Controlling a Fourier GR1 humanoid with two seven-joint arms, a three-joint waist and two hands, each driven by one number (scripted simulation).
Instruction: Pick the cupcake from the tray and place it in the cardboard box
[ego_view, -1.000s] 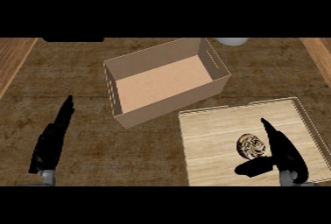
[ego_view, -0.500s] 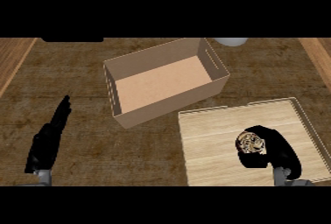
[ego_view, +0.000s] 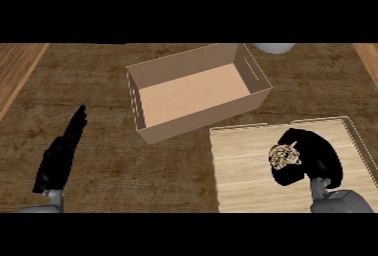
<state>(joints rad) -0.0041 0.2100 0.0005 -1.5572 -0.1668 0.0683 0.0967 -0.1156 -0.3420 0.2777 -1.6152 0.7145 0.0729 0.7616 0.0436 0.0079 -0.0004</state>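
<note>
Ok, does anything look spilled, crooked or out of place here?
Nothing spilled or damaged. The open brown cardboard box sits skewed to the pale wooden tray. The right hand curls round the brown cupcake on the tray.

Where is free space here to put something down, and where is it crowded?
The box floor is bare. The counter between the left hand and the box is free, and so is the tray's left half. The tray's right half is crowded: the right hand curls round the cupcake.

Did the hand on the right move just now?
Yes. The right hand has curled in over the cupcake on the tray, shifting slightly toward the cardboard box.
</note>
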